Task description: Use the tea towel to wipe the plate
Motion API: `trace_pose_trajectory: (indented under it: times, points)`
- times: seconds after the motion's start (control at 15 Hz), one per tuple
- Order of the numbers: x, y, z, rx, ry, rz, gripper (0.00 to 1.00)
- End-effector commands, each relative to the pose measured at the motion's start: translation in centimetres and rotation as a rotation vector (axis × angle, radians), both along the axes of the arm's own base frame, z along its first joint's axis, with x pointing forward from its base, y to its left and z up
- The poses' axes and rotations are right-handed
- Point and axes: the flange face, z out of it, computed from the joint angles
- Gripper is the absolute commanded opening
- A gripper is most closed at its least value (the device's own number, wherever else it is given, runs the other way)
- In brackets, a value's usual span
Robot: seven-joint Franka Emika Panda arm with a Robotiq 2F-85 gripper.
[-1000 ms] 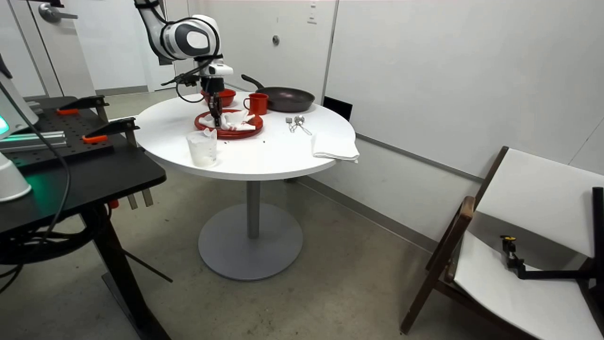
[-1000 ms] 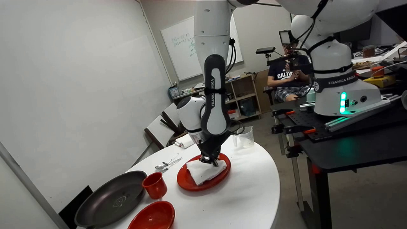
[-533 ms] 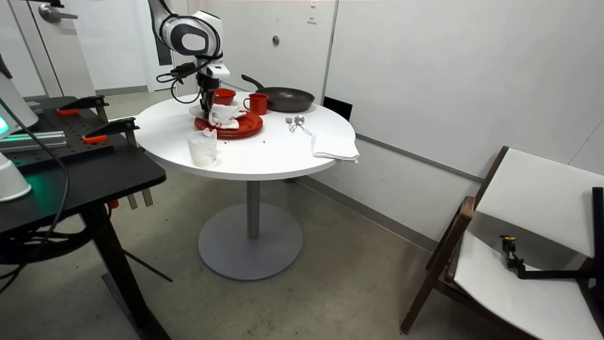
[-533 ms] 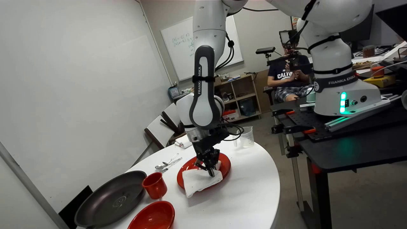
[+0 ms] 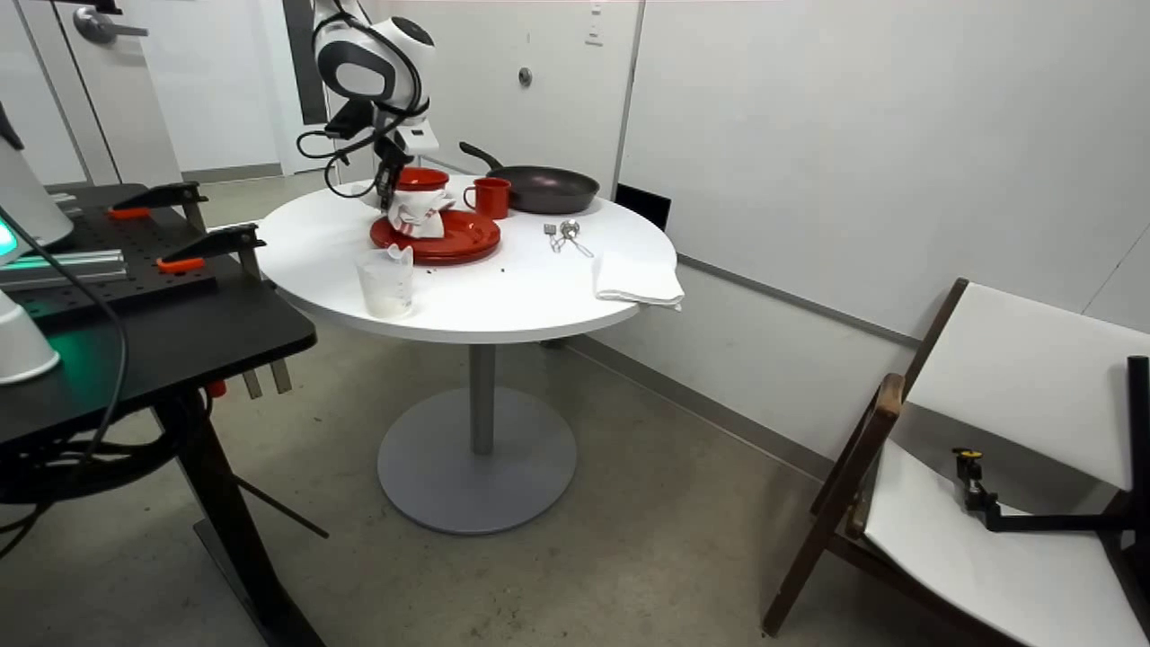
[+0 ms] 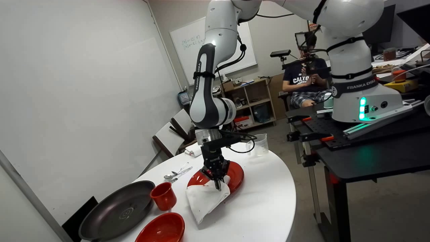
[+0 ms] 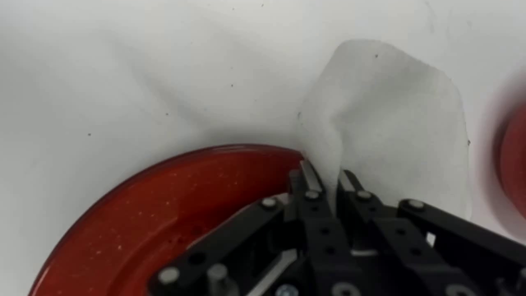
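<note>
White table (image 6: 263, 203) below — my jaws pinch the tea towel (image 6: 205, 201), creased and red-marked, drooping past the red plate (image 6: 236, 174).

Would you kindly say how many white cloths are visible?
2: the tea towel held by the gripper, and the folded cloth at the edge of the round table.
</note>
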Motion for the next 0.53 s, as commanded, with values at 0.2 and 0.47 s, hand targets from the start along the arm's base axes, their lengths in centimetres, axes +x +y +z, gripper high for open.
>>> trace_pose_trajectory:
  times: [0.2,0.47]
  points:
    - [-0.6,-3.1,-0.9,-0.278,-0.031,-0.001,0.02]
    - [-0.7,-3.7,-1.0,-0.430,-0.042,0.012,0.02]
